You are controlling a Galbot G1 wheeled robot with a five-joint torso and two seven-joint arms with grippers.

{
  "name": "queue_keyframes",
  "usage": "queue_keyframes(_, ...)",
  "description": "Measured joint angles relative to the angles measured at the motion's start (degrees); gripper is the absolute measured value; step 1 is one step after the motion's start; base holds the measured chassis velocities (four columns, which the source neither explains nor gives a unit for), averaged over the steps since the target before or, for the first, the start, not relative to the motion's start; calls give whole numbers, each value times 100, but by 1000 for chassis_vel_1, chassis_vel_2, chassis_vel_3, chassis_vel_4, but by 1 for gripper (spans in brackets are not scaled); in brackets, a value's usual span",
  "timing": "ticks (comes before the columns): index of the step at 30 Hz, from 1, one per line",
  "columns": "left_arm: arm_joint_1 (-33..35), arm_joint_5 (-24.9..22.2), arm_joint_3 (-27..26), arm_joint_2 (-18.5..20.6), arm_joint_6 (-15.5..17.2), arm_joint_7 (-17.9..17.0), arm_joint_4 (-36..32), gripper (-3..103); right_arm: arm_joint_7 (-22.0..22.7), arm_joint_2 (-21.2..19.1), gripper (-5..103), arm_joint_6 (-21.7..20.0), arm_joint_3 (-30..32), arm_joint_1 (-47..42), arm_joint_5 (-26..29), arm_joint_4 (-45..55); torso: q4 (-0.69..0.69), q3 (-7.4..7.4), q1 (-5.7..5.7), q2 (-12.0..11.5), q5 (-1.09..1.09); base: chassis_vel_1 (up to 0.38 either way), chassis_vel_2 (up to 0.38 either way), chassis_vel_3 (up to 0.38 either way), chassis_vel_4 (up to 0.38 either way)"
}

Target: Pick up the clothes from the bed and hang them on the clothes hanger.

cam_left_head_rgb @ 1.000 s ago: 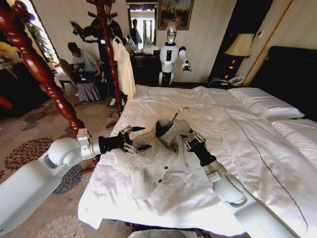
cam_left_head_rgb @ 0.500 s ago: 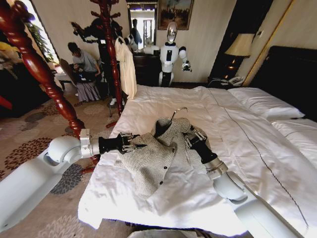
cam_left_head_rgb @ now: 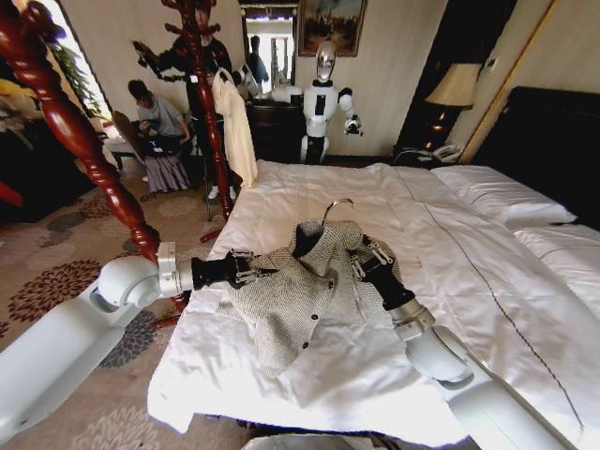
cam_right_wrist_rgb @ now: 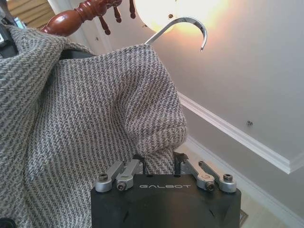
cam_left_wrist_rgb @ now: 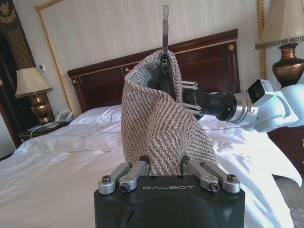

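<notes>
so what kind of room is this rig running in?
Most likely a hotel-style bedroom: a wide bed with white duvet and pillows, a dark headboard, bedside lamps and patterned carpet. A wooden coat stand stands beside the bed.

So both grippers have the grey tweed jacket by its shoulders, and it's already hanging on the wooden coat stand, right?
Not on the stand. Both grippers, left and right, do grip the jacket at its shoulders, with the hanger inside it, but the head view shows it over the bed. The coat stand holds the cream garment.
</notes>
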Motion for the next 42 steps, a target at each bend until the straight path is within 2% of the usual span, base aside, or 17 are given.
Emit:
queue_keyframes(7, 118, -50, -159, 15, -52, 200, -29, 23, -43, -67, 30, -12, 18, -41, 591, 80, 0, 0, 0, 0, 0, 0, 0, 0, 0)
queue_keyframes(17, 142, -81, -297, 46, -93, 355, 64, 23, -32, -119, 35, -5, 340, -164, 778, 171, 0, 0, 0, 0, 0, 0, 0, 0, 0)
queue_keyframes(18, 146, -81, -306, 39, -101, 373, 89, 23, -32, -127, 46, -4, 384, -180, 791, 178, 0, 0, 0, 0, 0, 0, 0, 0, 0)
queue_keyframes(19, 156, -81, -313, 27, -115, 398, 121, 23, -32, -145, 46, 1, 437, -200, 804, 184, 0, 0, 0, 1, 0, 0, 0, 0, 0)
queue_keyframes(20, 167, -81, -317, 17, -123, 413, 142, 23, -32, -164, 57, 6, 484, -212, 814, 187, 0, 0, 0, 0, 0, 0, 0, 0, 0)
queue_keyframes(23, 179, -79, -326, -2, -136, 447, 176, 23, -33, -200, 57, 15, 565, -225, 842, 187, 0, 0, 0, 1, 0, 0, 0, 0, 0)
queue_keyframes(24, 180, -79, -339, -17, -146, 480, 207, 23, -36, -233, 68, 24, 643, -231, 895, 179, 0, 0, 0, 1, 0, 0, 0, 0, 0)
queue_keyframes(26, 178, -79, -346, -20, -154, 501, 229, 23, -38, -257, 68, 26, 686, -231, 950, 163, 0, 0, 0, 1, 0, 0, 0, 0, 0)
queue_keyframes(27, 163, -78, -351, -21, -164, 521, 264, 23, -52, -286, 78, 34, 736, -230, 1040, 136, 0, 0, 0, 1, 0, 0, 0, 0, 0)
queue_keyframes(29, 146, -77, -354, -21, -177, 533, 301, 23, -90, -311, 78, 56, 779, -225, 1144, 105, 0, 0, 0, 1, 0, 0, 0, 0, 0)
queue_keyframes(30, 123, -76, -356, -20, -192, 544, 351, 23, -138, -343, 89, 83, 836, -215, 1268, 58, 0, 0, 0, 1, 0, 0, 0, 0, 0)
queue_keyframes(31, 95, -76, -357, -17, -209, 566, 407, 23, -190, -390, 89, 115, 912, -198, 1392, -9, 0, 0, 0, 1, 0, 0, 0, 0, 0)
queue_keyframes(32, 82, -76, -361, -11, -221, 579, 438, 23, -220, -421, 97, 139, 947, -182, 1451, -62, 0, 0, 0, 1, 0, 0, 0, 0, 0)
queue_keyframes(37, 67, -77, -404, 29, -261, 613, 513, 23, -384, -536, 100, 319, 1056, -92, 1680, -337, 0, 0, 0, 1, 0, 0, 0, 0, 0)
queue_keyframes(42, 79, -88, -519, 72, -304, 658, 610, 23, -532, -623, 100, 446, 1100, -94, 2145, -417, 0, 0, 0, 1, 0, 0, 0, 0, 0)
